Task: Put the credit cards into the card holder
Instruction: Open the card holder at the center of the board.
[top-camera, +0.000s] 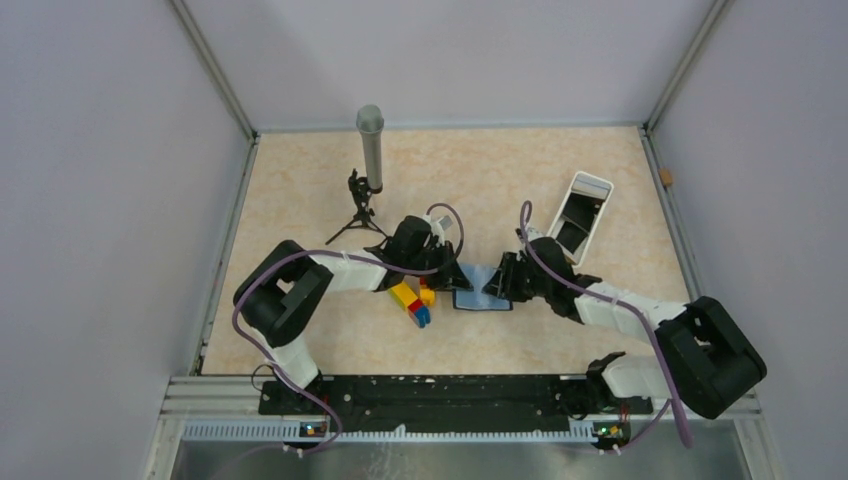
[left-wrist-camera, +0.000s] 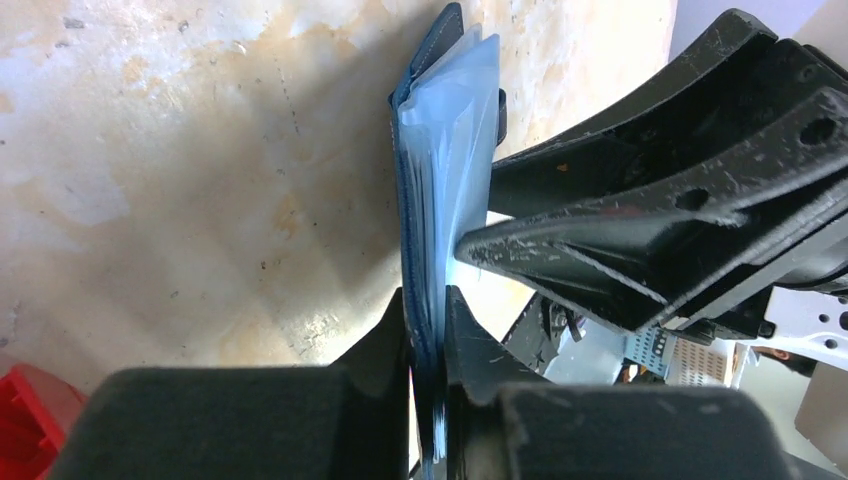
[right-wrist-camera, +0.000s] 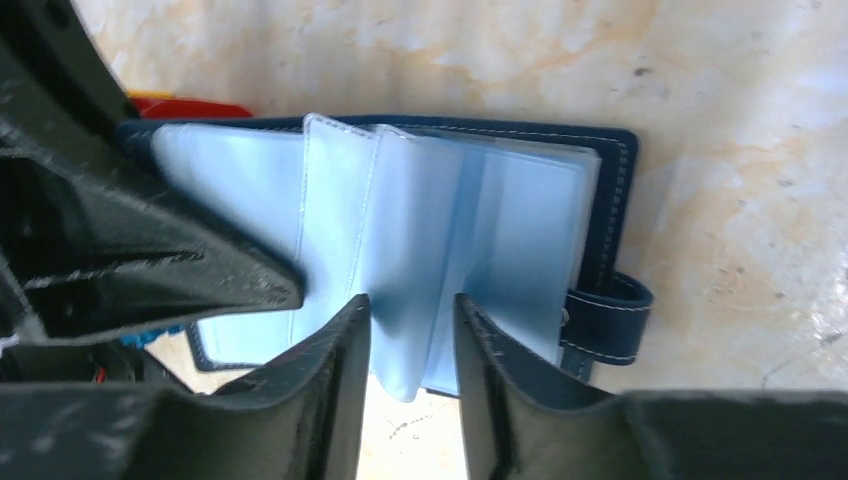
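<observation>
So, left tool (left-wrist-camera: 425, 300): pinching card holder (right-wrist-camera: 612, 200) at its 9 o'clock edge.
Right tool (right-wrist-camera: 412, 370): spread astride one sleeve (right-wrist-camera: 405, 300); we close gently, lifting.

We stand in a robotics lab cell: grey walls (top-camera: 100, 200) and metal posts (top-camera: 213, 70) box in a tabletop (top-camera: 300, 190), a left arm (top-camera: 345, 270) and right arm (top-camera: 615, 305) bolted to a rail (top-camera: 430, 395), a microphone (top-camera: 371, 145) on a tripod (top-camera: 357, 215).

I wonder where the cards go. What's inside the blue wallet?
Inside the wallet are see-through pale blue plastic sleeves, fanned open. No card shows in them. The left hand pinches one edge and covers the sleeves there, so that bit is hidden.
</observation>
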